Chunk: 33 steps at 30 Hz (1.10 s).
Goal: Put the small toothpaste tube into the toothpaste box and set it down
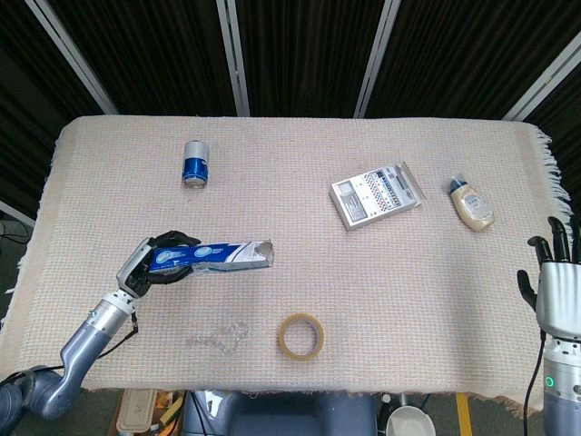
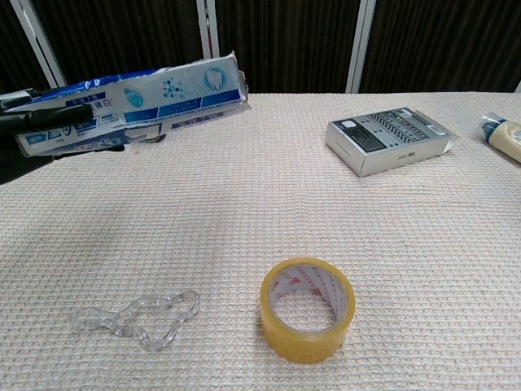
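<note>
My left hand (image 1: pixel 152 264) grips one end of the blue and white toothpaste box (image 1: pixel 218 256) at the left of the table. The box (image 2: pixel 138 102) is held above the cloth, almost level, with its torn open end pointing right. In the chest view only dark fingers (image 2: pixel 32 119) of that hand show around the box's left end. No toothpaste tube is visible outside the box. My right hand (image 1: pixel 556 289) hangs off the table's right edge with fingers spread and nothing in it.
A roll of tape (image 1: pixel 300 336) lies near the front edge, a clear plastic chain (image 1: pixel 219 338) to its left. A blue can (image 1: pixel 196 163) lies at the back left. A grey boxed item (image 1: pixel 376 194) and a small cream bottle (image 1: pixel 471 204) lie at the right.
</note>
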Each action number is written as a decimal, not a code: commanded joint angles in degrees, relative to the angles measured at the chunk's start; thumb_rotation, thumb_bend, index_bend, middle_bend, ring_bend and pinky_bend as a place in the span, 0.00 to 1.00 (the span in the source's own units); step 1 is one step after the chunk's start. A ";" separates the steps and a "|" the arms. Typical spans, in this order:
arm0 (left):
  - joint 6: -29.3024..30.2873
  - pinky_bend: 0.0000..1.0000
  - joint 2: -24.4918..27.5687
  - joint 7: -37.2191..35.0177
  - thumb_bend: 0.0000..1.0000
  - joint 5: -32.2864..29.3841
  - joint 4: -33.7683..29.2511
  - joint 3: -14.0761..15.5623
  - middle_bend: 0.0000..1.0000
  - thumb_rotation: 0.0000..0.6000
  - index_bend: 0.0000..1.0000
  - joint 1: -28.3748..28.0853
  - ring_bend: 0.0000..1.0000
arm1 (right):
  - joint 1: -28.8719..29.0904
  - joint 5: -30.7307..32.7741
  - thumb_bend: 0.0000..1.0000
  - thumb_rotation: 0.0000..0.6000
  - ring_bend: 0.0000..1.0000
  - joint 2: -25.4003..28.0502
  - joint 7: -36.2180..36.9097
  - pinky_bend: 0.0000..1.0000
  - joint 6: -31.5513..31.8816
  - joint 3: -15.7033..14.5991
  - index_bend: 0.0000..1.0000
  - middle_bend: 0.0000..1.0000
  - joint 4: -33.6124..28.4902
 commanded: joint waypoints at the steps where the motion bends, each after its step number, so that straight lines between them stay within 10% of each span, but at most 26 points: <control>1: -0.36 0.31 -2.24 3.36 0.46 -1.38 2.07 -0.90 0.58 1.00 0.56 0.91 0.25 | -0.28 0.06 0.26 1.00 0.14 -0.18 1.30 0.00 0.08 0.03 0.40 0.20 0.65; 13: -2.54 0.31 -11.21 26.58 0.46 -4.67 8.94 -0.35 0.58 1.00 0.56 3.71 0.25 | -0.73 -0.14 0.26 1.00 0.14 -0.72 5.34 0.00 -0.06 0.16 0.40 0.20 3.08; 26: -2.79 0.30 -17.82 30.45 0.46 -3.74 16.31 -1.55 0.57 1.00 0.56 6.07 0.25 | -1.69 0.35 0.26 1.00 0.14 -1.55 9.00 0.00 -0.21 -0.09 0.41 0.20 6.78; 33: -6.43 0.18 -19.67 40.00 0.39 -5.18 18.85 -5.90 0.39 1.00 0.41 2.22 0.12 | -1.72 1.26 0.26 1.00 0.14 -1.63 9.33 0.00 -0.87 0.15 0.41 0.20 7.20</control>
